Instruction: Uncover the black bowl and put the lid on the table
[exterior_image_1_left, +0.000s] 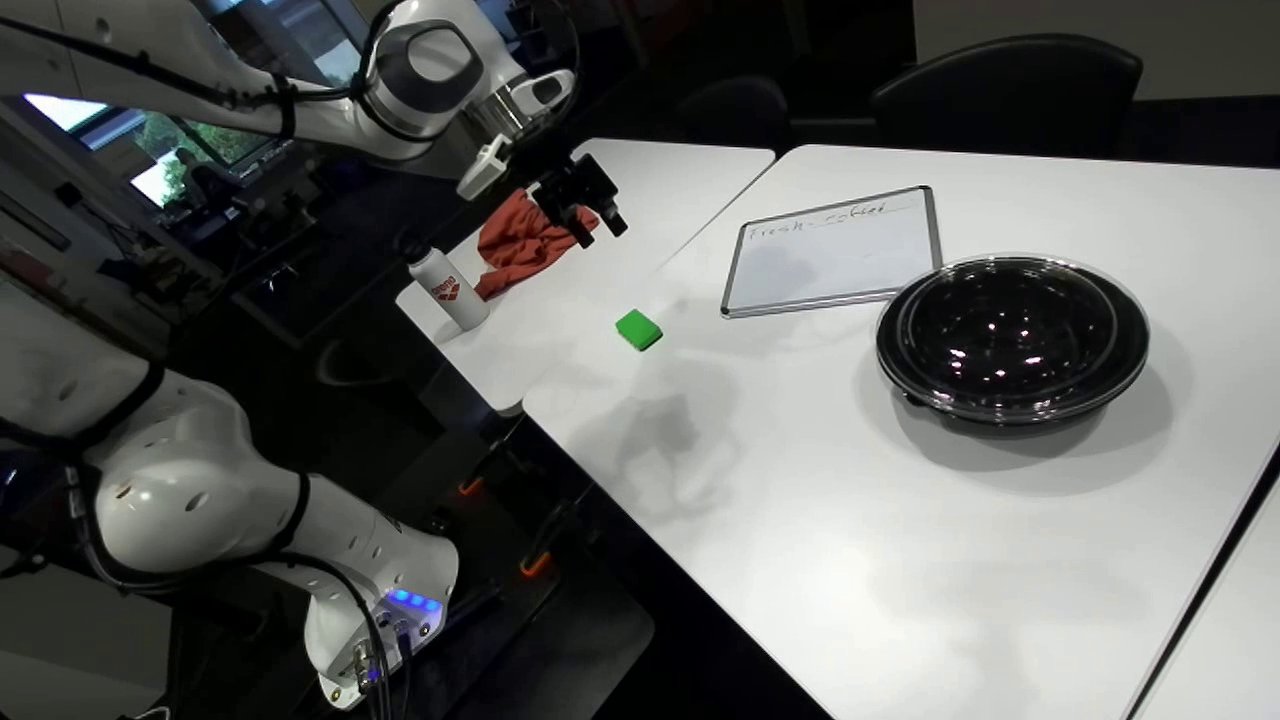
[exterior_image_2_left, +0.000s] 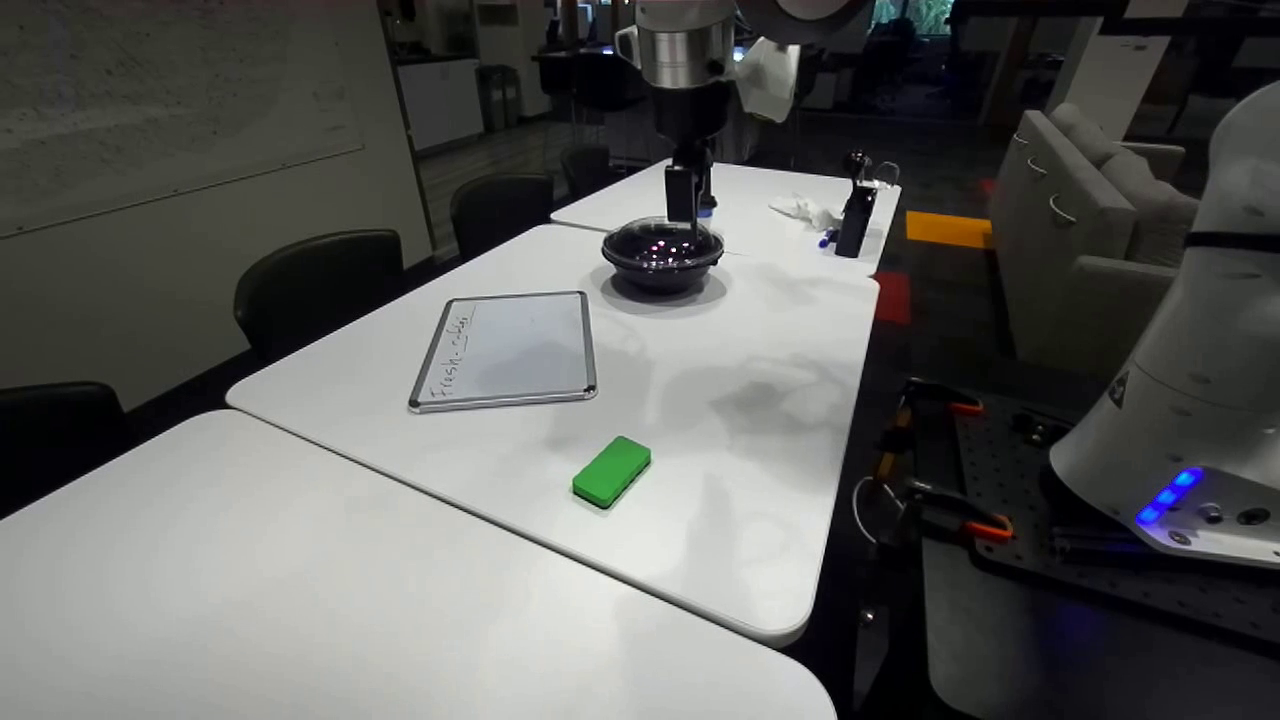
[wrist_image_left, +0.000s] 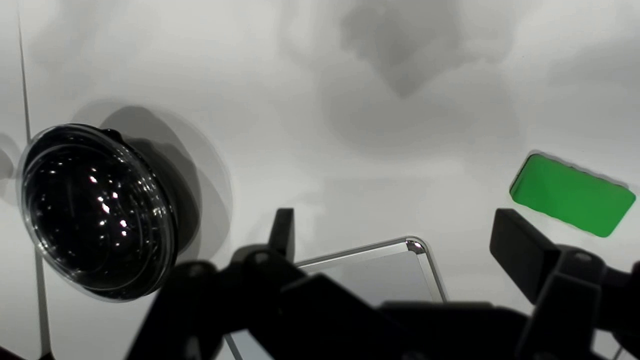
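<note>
The black bowl (exterior_image_1_left: 1000, 412) stands upright on the white table (exterior_image_1_left: 760, 560) and also shows in an exterior view (exterior_image_2_left: 660, 278) and the wrist view (wrist_image_left: 169, 200). The clear dome lid (exterior_image_1_left: 1010, 325) sits on top of the bowl, glinting; it also shows in an exterior view (exterior_image_2_left: 650, 240) and at the left of the wrist view (wrist_image_left: 95, 210). My gripper (exterior_image_1_left: 602, 232) is high above the table, well apart from the bowl. In the wrist view the gripper (wrist_image_left: 392, 225) is open, with nothing between its fingers. In an exterior view the gripper (exterior_image_2_left: 688, 205) overlaps part of the lid.
A whiteboard (exterior_image_1_left: 830, 250) with handwriting lies flat beside the bowl. A green eraser (exterior_image_2_left: 612, 470) lies on the table. A white bottle (exterior_image_1_left: 450, 290) and an orange cloth (exterior_image_1_left: 525, 245) are at the far end. A black holder (exterior_image_2_left: 855, 220) stands near the table edge.
</note>
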